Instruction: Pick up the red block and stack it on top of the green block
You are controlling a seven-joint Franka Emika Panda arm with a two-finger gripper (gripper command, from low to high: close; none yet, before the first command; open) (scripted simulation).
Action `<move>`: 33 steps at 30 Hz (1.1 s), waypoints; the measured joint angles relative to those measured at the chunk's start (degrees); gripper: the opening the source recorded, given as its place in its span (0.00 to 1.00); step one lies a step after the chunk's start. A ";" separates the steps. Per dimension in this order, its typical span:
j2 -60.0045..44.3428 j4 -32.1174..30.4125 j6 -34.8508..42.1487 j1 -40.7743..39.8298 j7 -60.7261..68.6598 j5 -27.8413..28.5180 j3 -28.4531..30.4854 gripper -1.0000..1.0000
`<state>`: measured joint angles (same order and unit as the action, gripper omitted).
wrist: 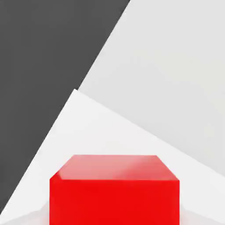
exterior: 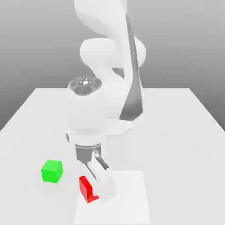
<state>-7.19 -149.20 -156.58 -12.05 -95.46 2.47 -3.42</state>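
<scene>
I see the red block (exterior: 88,189) low in the exterior frame, just left of centre, on the white desk (exterior: 184,132). My tool (exterior: 97,186) is down over it, one white finger (exterior: 105,184) pressed to its right face; the jaws have closed narrow on the block, which I take as gripped. In the hand view the red block (wrist: 114,193) sits close at the lower centre, its faces plain, with no writing or label. The green block (exterior: 52,171) rests on the desk to the lower left, near the red one but apart from it, also unmarked.
</scene>
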 joint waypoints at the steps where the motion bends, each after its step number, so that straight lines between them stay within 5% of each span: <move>1: 0.77 -0.35 0.34 -0.52 2.11 0.69 0.30 0.00; 15: 9.27 -5.44 2.59 -9.43 38.95 5.91 3.61 0.00; 33: 14.99 -11.89 3.15 -9.74 92.00 0.53 14.14 0.00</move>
<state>7.79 -161.09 -153.43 -21.79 -3.45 3.00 10.72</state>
